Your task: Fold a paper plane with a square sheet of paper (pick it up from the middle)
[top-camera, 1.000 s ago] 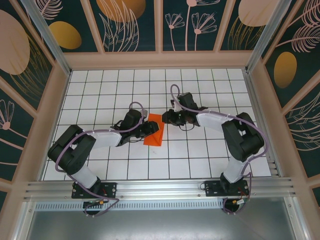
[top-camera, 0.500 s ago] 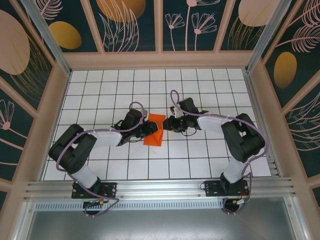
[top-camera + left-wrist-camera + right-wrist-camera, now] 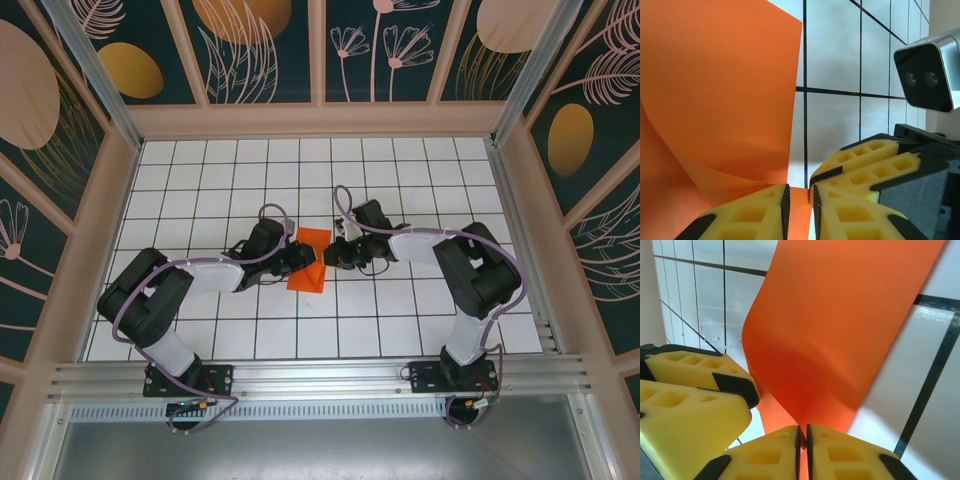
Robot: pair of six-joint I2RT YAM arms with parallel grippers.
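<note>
Square sheet of paper [image 3: 310, 262] curled | left fingers [image 3: 750, 215] slightly apart at its edge | right fingers [image 3: 765, 455] pinching alongside

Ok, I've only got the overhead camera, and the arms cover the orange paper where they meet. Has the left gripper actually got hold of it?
Observer: No. In the left wrist view the left gripper is part open at the square sheet of paper, with a clear gap between its jaws.
Operator: And the right one?
Observer: In the right wrist view the right gripper is shut on the sheet, with paper caught in the thin gap between its jaws.
Operator: Is the paper lying flat?
Observer: No. From the right gripper's pinch it bows away in a smooth curve, with no crease there, and it casts a shadow on the table.
</note>
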